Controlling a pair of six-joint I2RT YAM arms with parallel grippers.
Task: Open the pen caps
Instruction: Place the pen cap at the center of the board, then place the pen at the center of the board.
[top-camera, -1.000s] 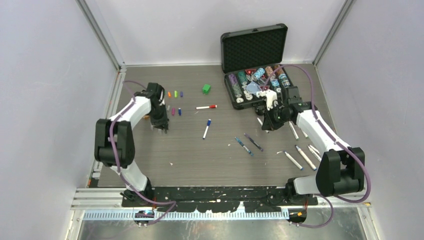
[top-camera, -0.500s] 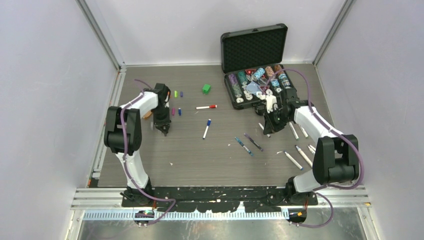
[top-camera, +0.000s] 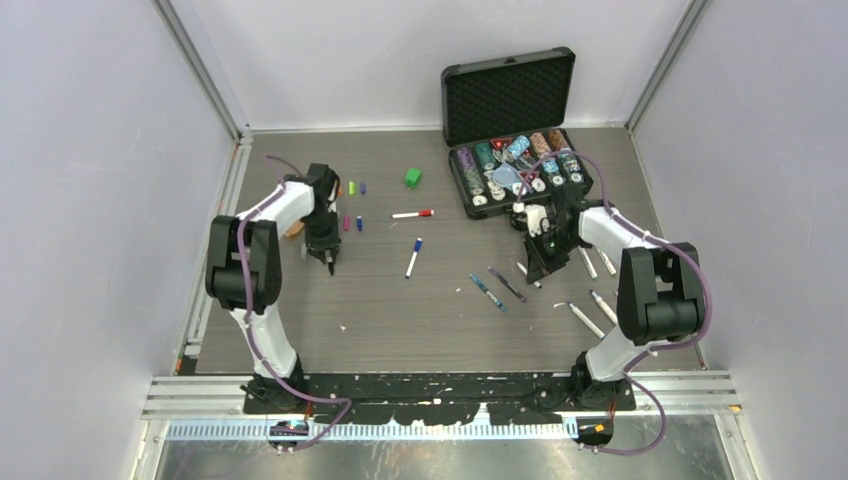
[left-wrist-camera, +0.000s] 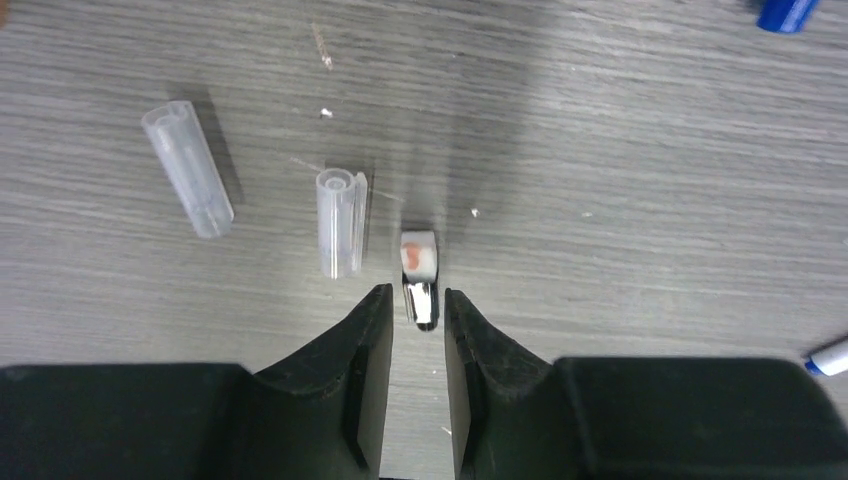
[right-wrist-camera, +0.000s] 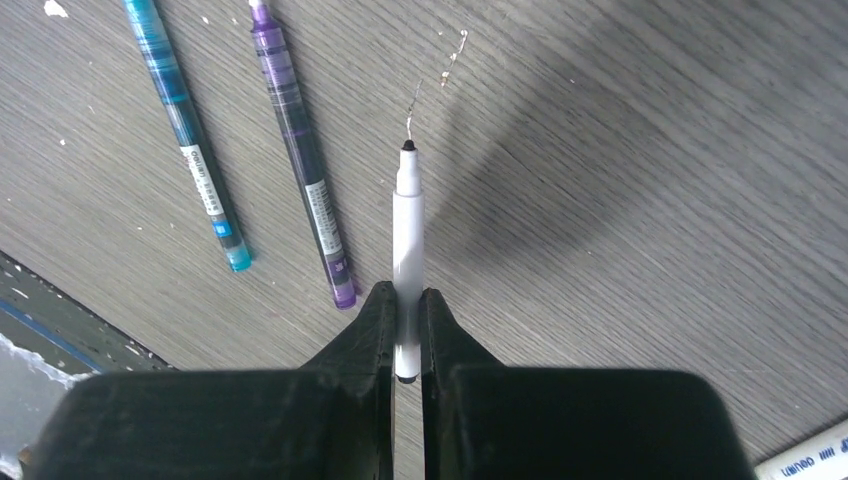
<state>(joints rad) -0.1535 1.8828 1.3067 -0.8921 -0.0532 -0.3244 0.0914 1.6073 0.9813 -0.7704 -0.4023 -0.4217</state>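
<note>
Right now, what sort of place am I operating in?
Probably a robot test cell, not a home or shop: plain panel walls box in a grey wood-grain table, strewn with practice props, loose pens and an open case of poker chips.

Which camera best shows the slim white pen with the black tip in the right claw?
The right wrist view: the slim white plastic pen shows nearly full-length, black tip bare, clamped in the right gripper. From the top view it is small but can be made out; the left wrist view misses it.
</note>
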